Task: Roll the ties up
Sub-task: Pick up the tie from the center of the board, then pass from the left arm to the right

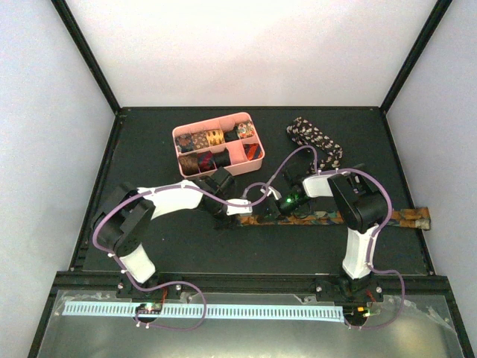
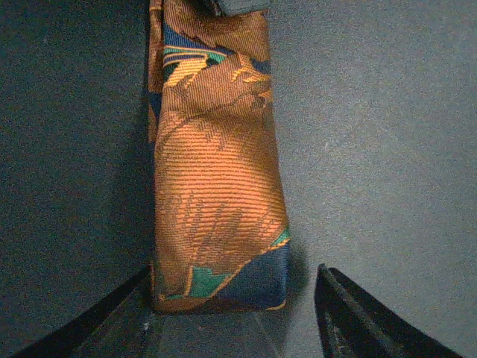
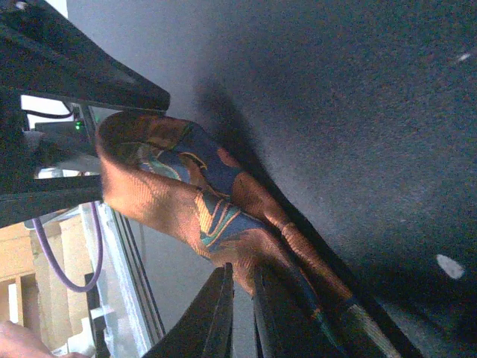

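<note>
One orange tie sits within the parted left pincer.

White walls enclose a dark, black-framed table

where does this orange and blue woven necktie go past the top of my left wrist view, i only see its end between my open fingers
observer: the orange and blue woven necktie runs flat to the right across the dark table and ends near the table's right edge.
operator: is the right arm on it
observer: yes, the right gripper has its fingers pinched nearly together on the fabric, and a loop of the tie arches up off the table beside them.
operator: any others left to roll
observer: one. a black white-speckled fabric necktie lies unrolled at the back right. the pink plastic divided tray next to it already holds several rolled ties.
</note>
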Controlling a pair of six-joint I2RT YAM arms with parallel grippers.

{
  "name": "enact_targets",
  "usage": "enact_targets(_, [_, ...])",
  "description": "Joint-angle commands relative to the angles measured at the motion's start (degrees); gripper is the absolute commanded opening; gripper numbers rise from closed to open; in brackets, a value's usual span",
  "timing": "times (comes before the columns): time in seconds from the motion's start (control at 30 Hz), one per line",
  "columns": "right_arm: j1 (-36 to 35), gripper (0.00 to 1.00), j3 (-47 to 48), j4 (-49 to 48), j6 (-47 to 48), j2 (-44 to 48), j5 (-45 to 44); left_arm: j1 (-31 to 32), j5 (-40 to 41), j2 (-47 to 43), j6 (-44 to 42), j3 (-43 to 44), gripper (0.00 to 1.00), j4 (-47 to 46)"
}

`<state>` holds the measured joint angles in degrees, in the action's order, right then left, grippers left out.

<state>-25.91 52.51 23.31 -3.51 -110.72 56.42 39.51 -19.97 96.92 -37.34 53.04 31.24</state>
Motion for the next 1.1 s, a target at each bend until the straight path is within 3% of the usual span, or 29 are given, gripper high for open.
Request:
enact_targets(0.0, [-0.3, 0.10, 0.1, 0.7, 0.9, -2.2, -3.1, 0.3, -2.5, -4.0, 2.0, 1.7, 0.43, -2.8])
enact_targets(0.33, [-0.3, 0.10, 0.4, 1.0, 1.0, -2.0, -2.7, 1.8, -10.6, -2.0, 7.2, 5.7, 0.38, -5.9])
enact_targets(0.6, [-0.2, 0.11, 0.9, 1.6, 1.4, -0.4, -1.7, 3.8, -12.3, 2.1, 11.7, 7.3, 0.38, -11.4])
enact_targets(0.9, [2.7, 0.28, 3.0, 10.6, 7.3, 3.5, -3.7, 4.2, -7.6, 2.6, 11.9, 5.6, 0.36, -11.7])
enact_targets(1.07, [5.4, 0.42, 2.2, 11.9, 8.1, 7.4, -3.4, 4.3, -8.3, 3.6, 13.1, 6.2, 0.36, -11.6])
